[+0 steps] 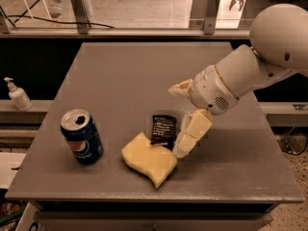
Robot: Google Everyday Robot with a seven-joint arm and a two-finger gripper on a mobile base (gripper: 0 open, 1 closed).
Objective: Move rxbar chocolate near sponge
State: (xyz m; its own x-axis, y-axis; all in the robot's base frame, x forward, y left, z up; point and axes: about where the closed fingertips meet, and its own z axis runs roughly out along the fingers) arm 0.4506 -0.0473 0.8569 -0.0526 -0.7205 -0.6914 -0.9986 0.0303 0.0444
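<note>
The rxbar chocolate (163,129), a small black wrapper with white print, lies flat on the table, its lower end touching the upper right edge of the sponge (149,159). The sponge is pale yellow with wavy edges and lies near the table's front. My gripper (177,120) is just right of the bar, open and empty. One cream finger (191,133) points down beside the bar and the sponge's right corner. The other finger (181,88) sits higher, behind the bar.
A blue soda can (82,136) stands upright at the front left, left of the sponge. The grey table (120,76) ends close in front of the sponge. A white pump bottle (18,95) stands on a ledge off the table's left side.
</note>
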